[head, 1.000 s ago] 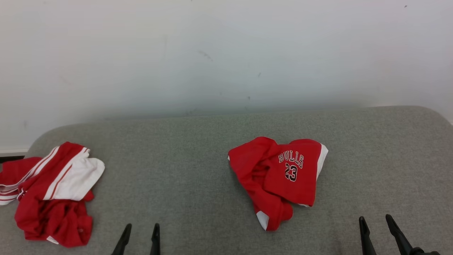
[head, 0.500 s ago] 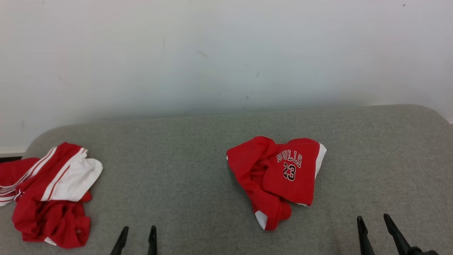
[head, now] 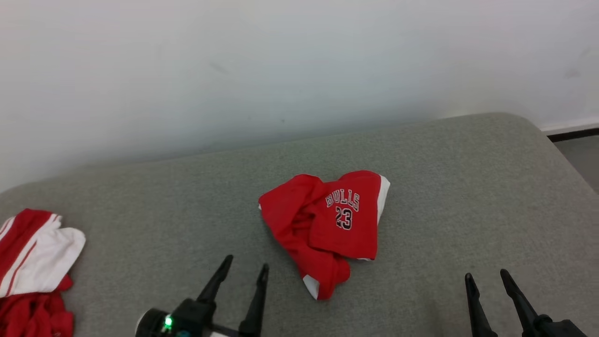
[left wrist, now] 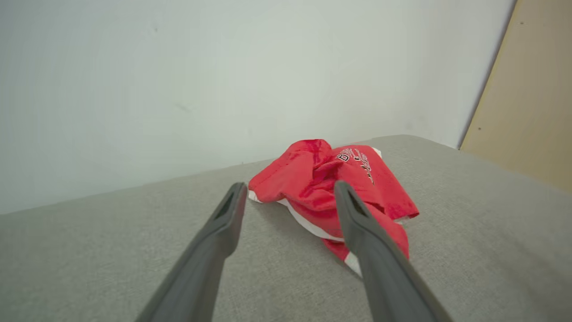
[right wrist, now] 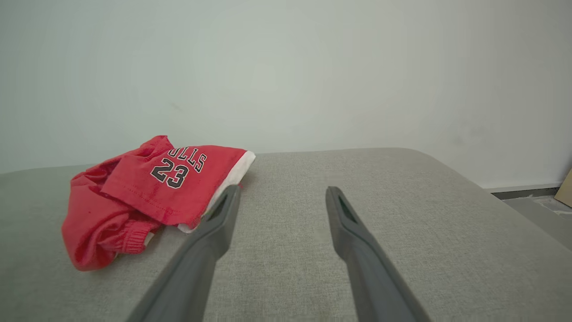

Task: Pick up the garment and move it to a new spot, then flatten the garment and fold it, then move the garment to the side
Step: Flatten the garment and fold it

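You have a grey fabric-covered surface in front of you. It is padded, with a fine, even weave. It could be a bed or a bench; the views don't settle which. In the head view its far right corner is rounded.

Two things lie directly on it:
- **Near the middle:** a red garment, crumpled in a heap, with white trim at the edges and "BULLS 23" lettered on the top flap.
- **At your far left, well apart from it:** a second garment, red with white stripes, bunched up and cut off by the frame edge.
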